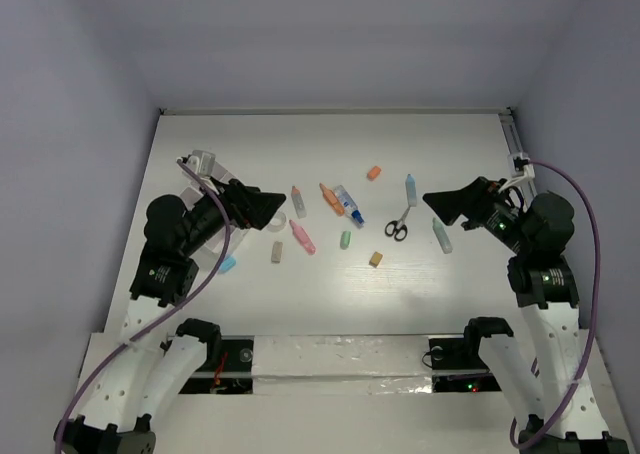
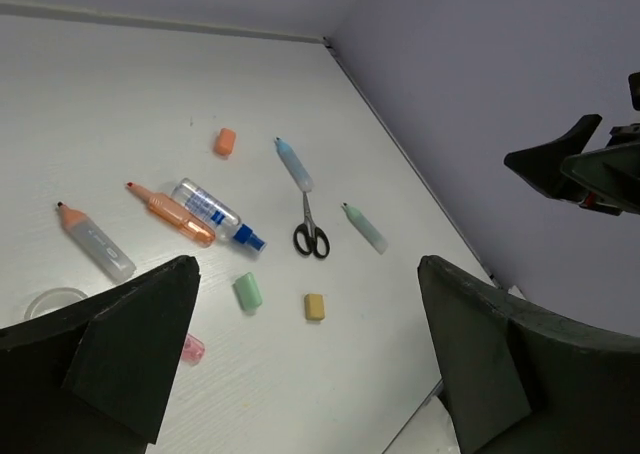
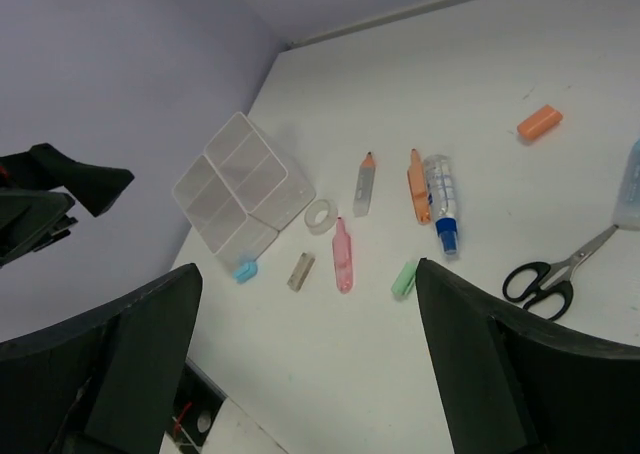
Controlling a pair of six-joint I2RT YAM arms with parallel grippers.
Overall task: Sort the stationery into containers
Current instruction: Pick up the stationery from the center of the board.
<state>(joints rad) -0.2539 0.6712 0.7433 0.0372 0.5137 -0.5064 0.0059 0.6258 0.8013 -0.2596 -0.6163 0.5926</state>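
The stationery lies scattered mid-table: a pink marker [image 1: 301, 237], an orange marker [image 1: 330, 198], a blue-white tube [image 1: 348, 204], black-handled scissors [image 1: 398, 224], a light blue marker [image 1: 410, 189], a green marker [image 1: 441, 236] and small erasers such as a green one [image 1: 345, 239] and a tan one [image 1: 376, 259]. The joined translucent containers [image 3: 240, 179] show in the right wrist view; in the top view my left arm hides them. My left gripper [image 1: 270, 209] is open and empty above the table's left. My right gripper [image 1: 440, 202] is open and empty to the right of the scissors [image 3: 555, 272].
A clear tape ring [image 3: 320, 215] lies beside the containers. A blue eraser [image 3: 245, 270] and a beige block [image 3: 300, 271] lie just in front of them. An orange eraser [image 1: 374, 172] sits farthest back. White walls enclose the table on three sides.
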